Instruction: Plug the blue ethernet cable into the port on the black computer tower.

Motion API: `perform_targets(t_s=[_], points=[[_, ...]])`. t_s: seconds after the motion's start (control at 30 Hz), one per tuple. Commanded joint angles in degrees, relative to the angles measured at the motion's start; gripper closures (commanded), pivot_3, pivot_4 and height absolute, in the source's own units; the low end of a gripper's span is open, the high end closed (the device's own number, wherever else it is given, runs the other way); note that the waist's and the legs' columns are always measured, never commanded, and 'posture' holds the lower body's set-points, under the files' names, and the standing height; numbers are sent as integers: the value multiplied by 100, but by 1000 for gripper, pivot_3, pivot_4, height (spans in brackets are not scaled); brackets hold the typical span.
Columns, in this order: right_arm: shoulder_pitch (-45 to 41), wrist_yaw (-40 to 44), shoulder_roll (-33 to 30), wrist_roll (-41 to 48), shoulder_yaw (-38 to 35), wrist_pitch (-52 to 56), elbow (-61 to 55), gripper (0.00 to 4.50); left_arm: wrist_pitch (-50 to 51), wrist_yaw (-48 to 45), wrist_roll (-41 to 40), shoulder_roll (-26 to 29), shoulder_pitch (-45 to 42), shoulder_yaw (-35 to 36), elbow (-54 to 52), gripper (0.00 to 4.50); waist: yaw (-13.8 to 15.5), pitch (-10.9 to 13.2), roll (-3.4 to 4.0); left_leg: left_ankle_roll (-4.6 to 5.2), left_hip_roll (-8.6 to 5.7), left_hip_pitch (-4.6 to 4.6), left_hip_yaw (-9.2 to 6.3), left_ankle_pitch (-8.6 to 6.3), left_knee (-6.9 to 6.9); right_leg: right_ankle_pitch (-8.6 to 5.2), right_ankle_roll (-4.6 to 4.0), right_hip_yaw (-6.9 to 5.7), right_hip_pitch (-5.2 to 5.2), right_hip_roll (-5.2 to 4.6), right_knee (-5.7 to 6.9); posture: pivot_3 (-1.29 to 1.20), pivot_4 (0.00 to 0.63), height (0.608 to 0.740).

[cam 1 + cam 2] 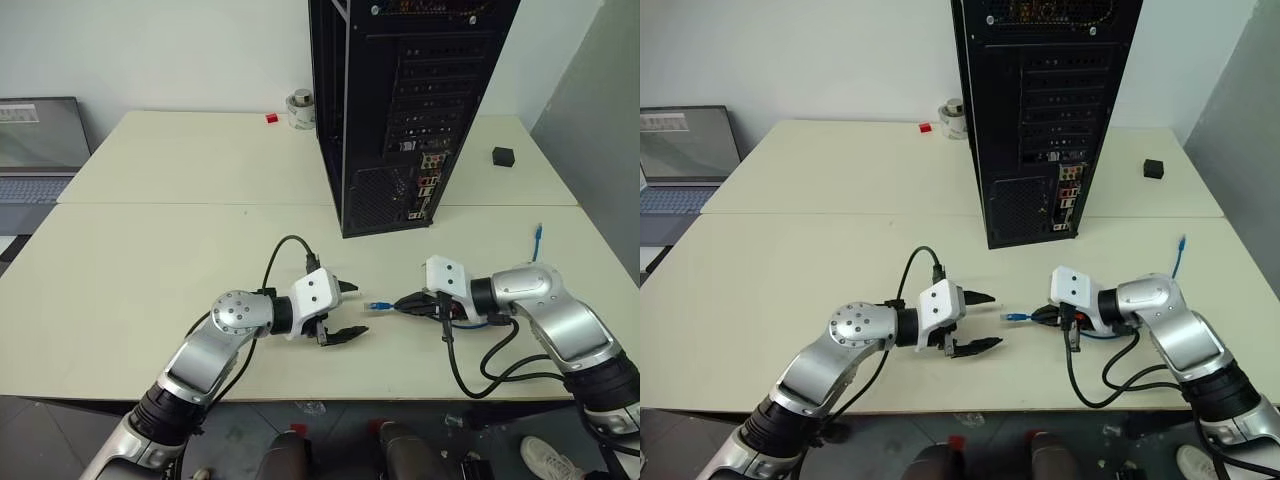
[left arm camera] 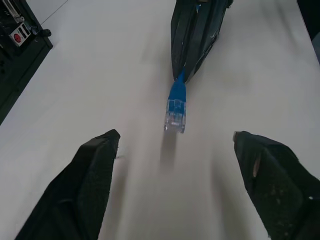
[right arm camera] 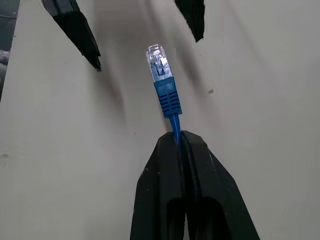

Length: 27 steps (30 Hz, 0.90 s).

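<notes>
A: Nearest us, the left gripper (image 1: 346, 311) is spread wide just above the table (image 1: 150, 260), aimed straight at the plug.

B: And the right gripper (image 1: 404, 303) is pinched tight on the cable (image 2: 177, 102), its plug poking toward the left one, just short of it.

A: One cable, one tower (image 1: 405, 110) standing behind, well apart. Both forearms are low, grippers facing each other.

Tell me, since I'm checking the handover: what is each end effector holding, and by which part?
The right end effector pinches the blue ethernet cable just behind its plug. The left end effector holds nothing.
</notes>
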Motion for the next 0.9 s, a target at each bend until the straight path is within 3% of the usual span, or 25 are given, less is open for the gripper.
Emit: perform_targets(t_s=[0.03,0.17,0.43,0.73,0.9], points=[[-139,-15,56,23,23,43,-157,4500,-369,-35,149,-103,-167,-34,146,1584,0,0,0,0,0,0,0,0,0,0,0,0,0,0,0,0,150,740],[-164,-33,121,15,56,76,-172,4500,-491,-70,202,-192,-234,-29,308,2576,-4,0,0,0,1,0,0,0,0,0,0,0,0,0,0,0,150,740],[-169,-42,172,-2,61,65,-150,4500,-653,-219,299,-195,-212,-34,421,4120,-3,0,0,0,1,0,-1,0,0,0,0,-1,0,0,0,0,150,740],[-175,121,100,49,100,103,-219,4500,-914,-229,420,-213,-179,-31,507,4212,-3,0,0,0,1,0,-1,0,0,0,0,-1,0,0,1,0,150,740],[-254,403,-105,181,-52,106,-303,3336,-1469,-284,574,-136,-84,-29,512,4212,-3,0,0,0,1,0,-1,0,0,0,0,-1,0,0,0,0,150,740]])
